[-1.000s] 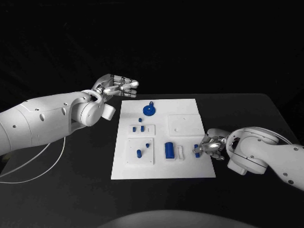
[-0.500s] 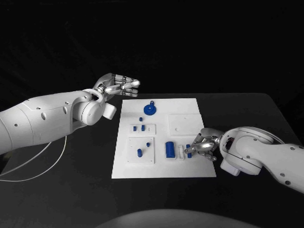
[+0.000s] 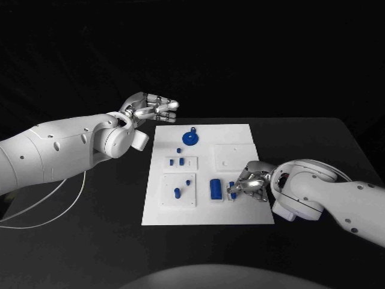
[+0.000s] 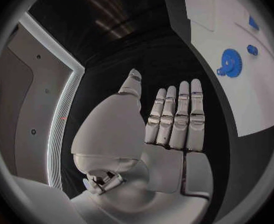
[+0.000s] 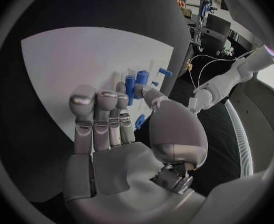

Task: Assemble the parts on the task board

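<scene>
**Right hand reaches in over the small parts at the board's near edge**

The white rectangular task board (image 3: 231, 217) lies in the middle of the black table (image 3: 88, 241). The right hand (image 3: 249, 183) hovers low over the board's right near portion, fingers extended side by side and slightly curled around a small blue peg (image 5: 130, 88) above a thin white slotted holder. The peg looks held in the fingers. Just beside them lies the larger blue rectangular block (image 3: 215, 188), and further left a raised white square plate (image 3: 178, 191) with short blue pegs standing in it. A blue toothed gear (image 3: 190, 139) rests near the board's far edge.

The left hand (image 3: 149, 108) hangs off the board's far left corner, fingers straight and pressed together, holding nothing.

The risk, as I judge it: the parts beneath the right hand are small and crowded, so a broad opening of the fingers may knock the peg over, move the holder, or nudge the block. With nothing steadying the board, a sideways push could also shift it.
</scene>
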